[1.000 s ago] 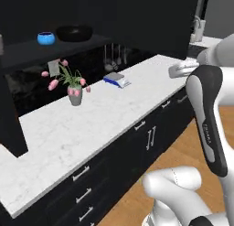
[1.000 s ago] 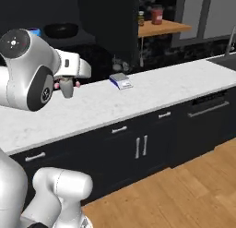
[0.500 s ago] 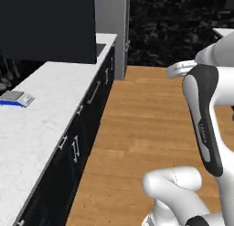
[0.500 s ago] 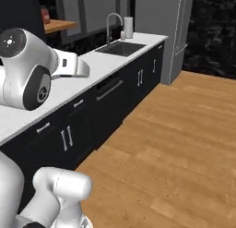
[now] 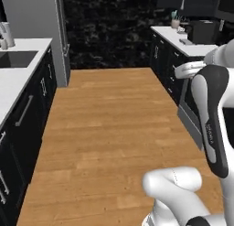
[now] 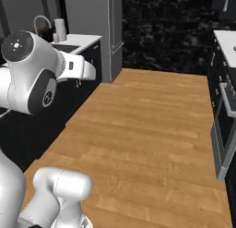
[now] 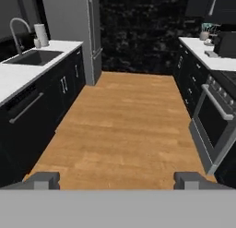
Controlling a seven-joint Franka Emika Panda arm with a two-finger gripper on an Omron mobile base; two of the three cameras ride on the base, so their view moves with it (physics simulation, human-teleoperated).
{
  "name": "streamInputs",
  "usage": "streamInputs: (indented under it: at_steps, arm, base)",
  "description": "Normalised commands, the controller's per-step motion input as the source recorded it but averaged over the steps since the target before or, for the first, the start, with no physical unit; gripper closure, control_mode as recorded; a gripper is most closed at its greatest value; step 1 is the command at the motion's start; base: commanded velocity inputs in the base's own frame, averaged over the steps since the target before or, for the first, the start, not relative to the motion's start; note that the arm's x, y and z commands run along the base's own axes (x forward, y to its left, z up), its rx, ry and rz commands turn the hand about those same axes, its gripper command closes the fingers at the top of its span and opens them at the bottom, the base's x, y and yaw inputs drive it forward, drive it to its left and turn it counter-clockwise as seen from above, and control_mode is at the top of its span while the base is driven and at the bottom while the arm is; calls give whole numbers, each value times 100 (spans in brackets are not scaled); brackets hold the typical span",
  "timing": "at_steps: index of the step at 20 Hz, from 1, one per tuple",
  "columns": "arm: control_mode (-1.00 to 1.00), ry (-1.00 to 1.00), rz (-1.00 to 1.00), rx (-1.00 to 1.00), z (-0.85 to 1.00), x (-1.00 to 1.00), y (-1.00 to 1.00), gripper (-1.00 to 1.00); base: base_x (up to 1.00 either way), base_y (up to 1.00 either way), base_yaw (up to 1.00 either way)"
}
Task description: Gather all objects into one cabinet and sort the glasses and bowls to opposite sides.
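Gripper (image 7: 118, 178) spread wide, carrying nothing, facing down a wood floor (image 7: 124, 125) aisle: sink counter (image 7: 27, 72) off left, oven (image 7: 213, 125) off right. No cups or bowls ahead. Risking clipping either counter while turning, arm sticking out.

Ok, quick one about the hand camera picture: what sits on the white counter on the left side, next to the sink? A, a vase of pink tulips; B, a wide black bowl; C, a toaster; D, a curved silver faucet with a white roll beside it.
D: in the hand view a curved silver faucet rises behind the sink, with a white roll standing right beside it on the counter.
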Motion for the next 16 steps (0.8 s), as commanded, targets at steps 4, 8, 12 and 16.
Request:
streamInputs:
  at_steps: [4,8,12,16]
  arm:
    - [100,0,0,0,0,0,0,-100]
    - [100,0,0,0,0,0,0,-100]
    - [100,0,0,0,0,0,0,-100]
    - [100,0,0,0,0,0,0,-100]
  base:
    - [100,9,-20]
    - [100,23,-8]
    - [100,27,-7]
    - [100,32,-6]
